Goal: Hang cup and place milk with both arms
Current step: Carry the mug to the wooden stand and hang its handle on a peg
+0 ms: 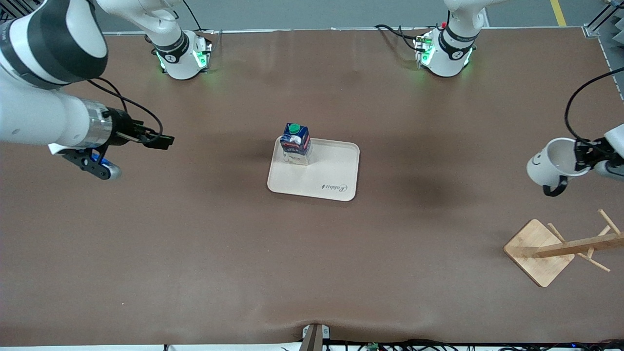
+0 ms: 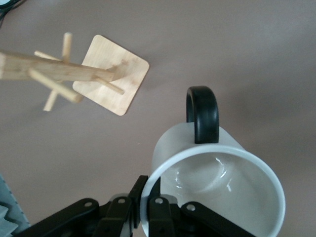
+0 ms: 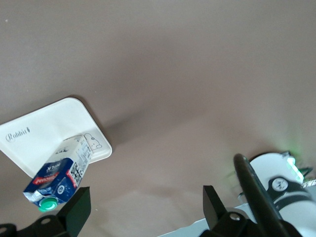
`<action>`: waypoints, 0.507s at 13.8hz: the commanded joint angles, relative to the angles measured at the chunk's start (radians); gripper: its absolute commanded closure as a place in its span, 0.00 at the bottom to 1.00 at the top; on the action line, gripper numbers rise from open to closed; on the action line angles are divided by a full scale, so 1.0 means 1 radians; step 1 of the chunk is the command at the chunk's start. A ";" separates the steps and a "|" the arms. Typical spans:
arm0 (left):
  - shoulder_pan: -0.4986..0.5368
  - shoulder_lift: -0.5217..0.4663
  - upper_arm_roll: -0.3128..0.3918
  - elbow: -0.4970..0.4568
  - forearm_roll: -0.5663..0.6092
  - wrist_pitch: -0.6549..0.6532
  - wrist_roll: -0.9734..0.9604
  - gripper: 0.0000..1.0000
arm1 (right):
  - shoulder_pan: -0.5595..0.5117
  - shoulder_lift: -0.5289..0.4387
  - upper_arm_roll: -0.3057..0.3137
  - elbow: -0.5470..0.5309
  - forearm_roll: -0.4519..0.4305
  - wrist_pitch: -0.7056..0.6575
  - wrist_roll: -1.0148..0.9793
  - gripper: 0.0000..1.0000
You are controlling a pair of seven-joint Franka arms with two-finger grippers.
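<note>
The white cup (image 1: 555, 163) with a black handle and smiley face is held in the air by my left gripper (image 1: 582, 156), which is shut on its rim. It is over bare table at the left arm's end, beside the wooden rack (image 1: 551, 251). In the left wrist view the fingers (image 2: 160, 210) pinch the cup (image 2: 217, 182) wall, handle pointing away, with the rack (image 2: 59, 74) below. The milk (image 1: 295, 143) stands upright on a corner of the cream tray (image 1: 336, 180). My right gripper (image 1: 163, 140) is open and empty over bare table at the right arm's end. The right wrist view (image 3: 145, 207) shows the milk (image 3: 59, 175) on the tray (image 3: 44, 133).
The rack has several pegs on a post and a square wooden base (image 2: 111, 74). The two arm bases (image 1: 183, 56) with green lights stand along the table edge farthest from the front camera. Brown table surface surrounds the tray.
</note>
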 commanded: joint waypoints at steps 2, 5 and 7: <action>0.059 0.072 -0.010 0.093 0.005 0.000 0.076 1.00 | 0.105 -0.015 -0.007 -0.074 0.016 0.087 0.090 0.00; 0.077 0.121 -0.010 0.121 0.005 0.056 0.080 1.00 | 0.205 -0.012 -0.001 -0.150 0.019 0.180 0.008 0.00; 0.082 0.139 -0.010 0.123 0.007 0.107 0.102 1.00 | 0.321 -0.012 0.004 -0.212 0.019 0.309 -0.034 0.00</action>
